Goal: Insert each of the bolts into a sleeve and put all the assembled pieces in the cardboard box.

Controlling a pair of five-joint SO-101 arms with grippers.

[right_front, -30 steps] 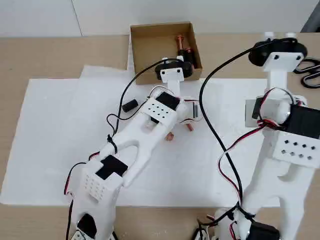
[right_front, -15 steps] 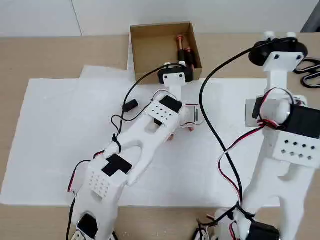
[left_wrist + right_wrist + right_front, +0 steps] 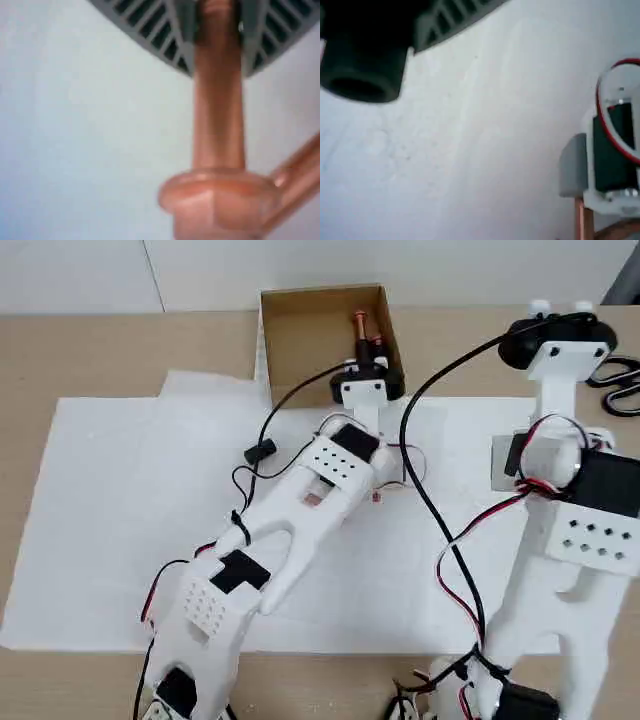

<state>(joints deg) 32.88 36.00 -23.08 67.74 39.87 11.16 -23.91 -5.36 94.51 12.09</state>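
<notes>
My left gripper (image 3: 217, 30) is shut on the shaft of a copper bolt (image 3: 218, 125), whose hex head hangs just above the white sheet. A second bolt (image 3: 297, 167) lies touching that head. From above, the left arm's wrist (image 3: 345, 455) covers this spot, and a bit of copper (image 3: 378, 496) shows beside it. My right gripper (image 3: 385, 35) holds a black sleeve (image 3: 362, 65) above the sheet, to the right of the left gripper. Another black sleeve (image 3: 260, 451) lies loose on the sheet. The cardboard box (image 3: 300, 335) at the back holds assembled pieces (image 3: 366, 335).
A white sheet (image 3: 120, 520) covers the middle of the wooden table. Black and red cables loop between the two arms (image 3: 430, 510). Dark handles (image 3: 622, 380) lie at the far right edge of the table.
The left arm has swung to the right and a little farther back, covering the bolts that lay on the sheet. The right arm has kept still.
</notes>
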